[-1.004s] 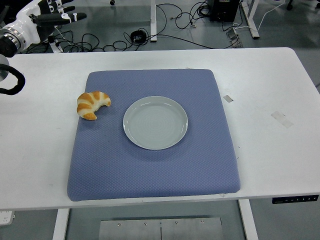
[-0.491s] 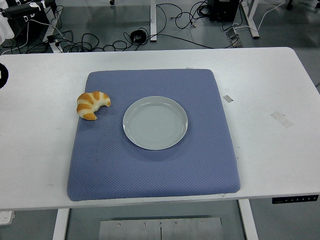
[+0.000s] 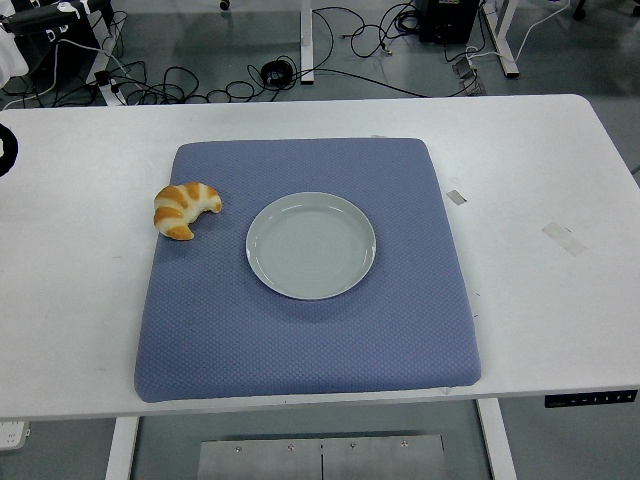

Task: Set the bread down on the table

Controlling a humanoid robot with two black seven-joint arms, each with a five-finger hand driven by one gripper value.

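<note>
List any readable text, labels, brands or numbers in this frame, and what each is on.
No readable text anywhere.
Black control panel on the white table's front edge: pale marks, too small to read.
Pieces of clear tape on the white table: blank.
Grey round plate, blue quilted mat, golden croissant: no print or labels visible.

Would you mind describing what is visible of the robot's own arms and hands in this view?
Very little shows. At the top left corner there is a white casing with a black part, and a black curved piece sits at the left edge. No robot hand or fingers can be made out, and nothing enters from the right.
</note>
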